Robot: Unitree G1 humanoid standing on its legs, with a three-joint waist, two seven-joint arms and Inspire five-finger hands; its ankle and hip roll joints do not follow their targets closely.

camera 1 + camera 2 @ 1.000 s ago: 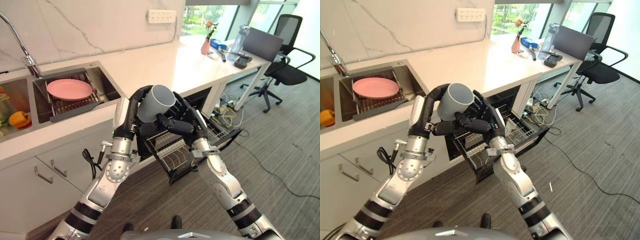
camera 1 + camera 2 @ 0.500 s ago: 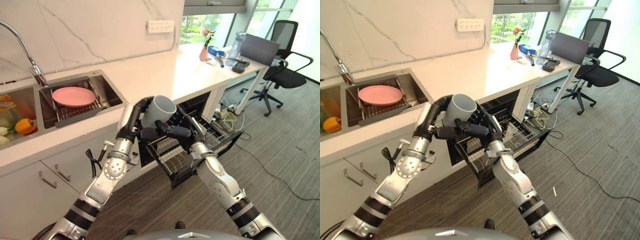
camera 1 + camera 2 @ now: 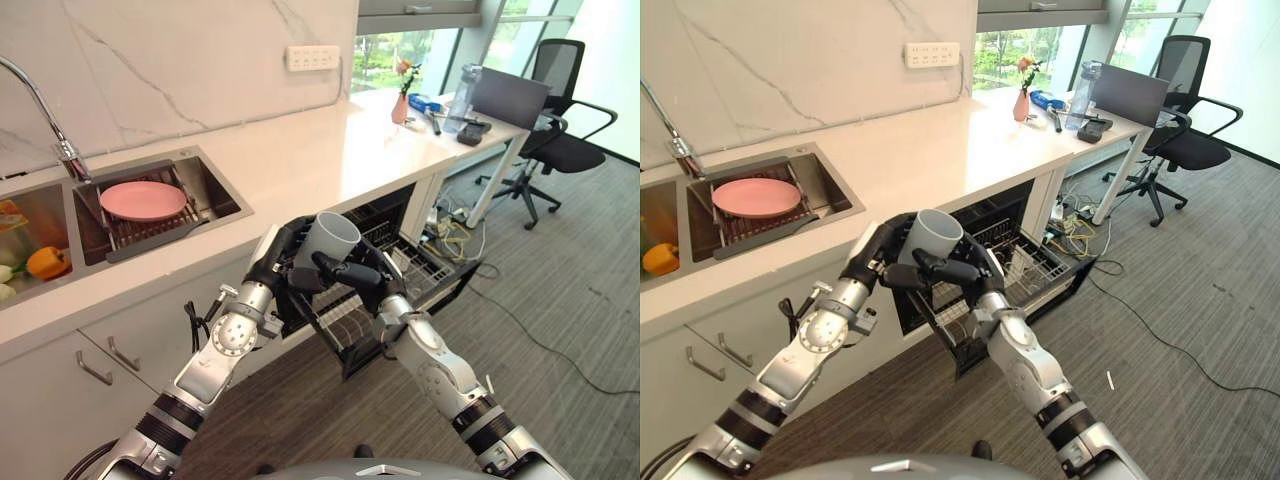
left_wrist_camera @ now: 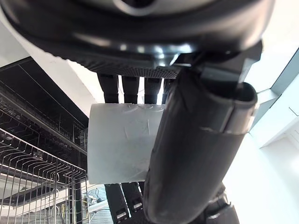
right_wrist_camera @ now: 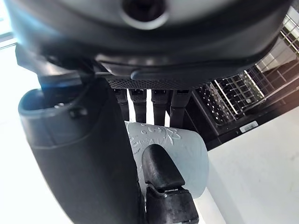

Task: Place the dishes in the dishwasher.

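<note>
Both hands are round a grey cup [image 3: 326,239] in the air above the pulled-out dishwasher rack [image 3: 400,275]. The left hand [image 3: 281,262] wraps the cup from the robot's left, fingers curled round its wall; in the left wrist view the thumb [image 4: 196,154] lies across the front of the cup [image 4: 122,142] with the fingers behind it. The right hand [image 3: 352,272] comes from the other side, its thumb reaching along the cup's lower wall; the right wrist view shows the fingers [image 5: 148,105] past the cup [image 5: 180,149], so it seems to be still closing round it, though one dark finger in front may belong to the left hand. The cup is tilted, its open mouth up and toward the table [image 3: 300,150].

The rack stands out from the open dishwasher [image 3: 985,225] under the table's edge, wire tines showing, with what looks like a pale item lying toward its far end. In the sink [image 3: 215,185] at the robot's left a pink plate [image 3: 143,200] rests flat on a drying grid, below the tap [image 3: 40,105]. A yellow pepper [image 3: 48,262] lies in the next basin. At the table's far end stand a vase [image 3: 400,108], a bottle [image 3: 461,92] and a laptop [image 3: 508,98], with an office chair [image 3: 560,120] beyond.
</note>
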